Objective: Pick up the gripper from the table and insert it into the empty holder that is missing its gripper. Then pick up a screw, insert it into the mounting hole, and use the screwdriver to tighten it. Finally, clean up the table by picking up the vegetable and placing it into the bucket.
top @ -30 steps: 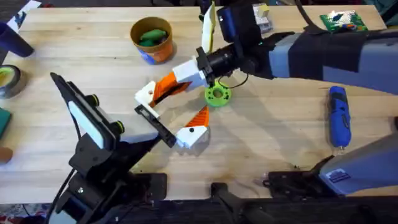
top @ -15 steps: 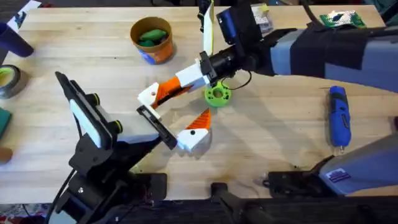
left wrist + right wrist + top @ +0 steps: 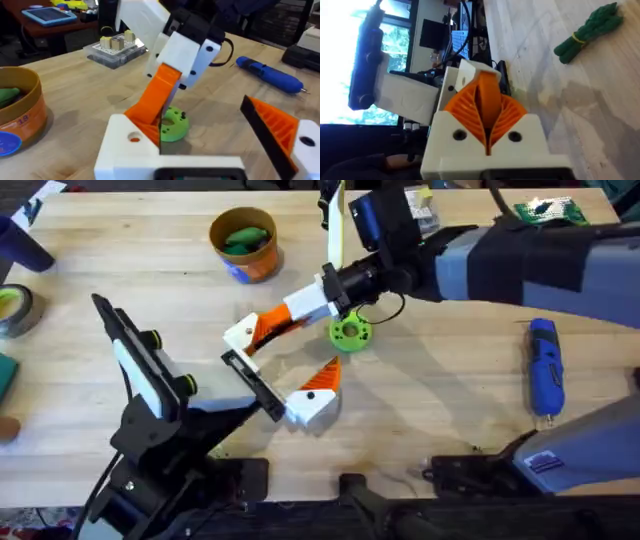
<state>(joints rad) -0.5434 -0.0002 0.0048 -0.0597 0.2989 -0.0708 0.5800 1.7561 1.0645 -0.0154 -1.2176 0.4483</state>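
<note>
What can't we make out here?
- Overhead: whether the orange finger piece is seated in the left tool. The right tool, clamped on it, covers the joint.
- Left wrist: what the green item in the bucket is. The rim and the picture's edge cut it off.
- Right wrist: where on the table the vegetable lies.

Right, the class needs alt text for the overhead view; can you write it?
The right gripper, reaching across a wooden table, is shut on an orange-and-white finger piece at the left arm's black holder rail. A blue screwdriver lies right; an orange bucket sits behind.
</note>
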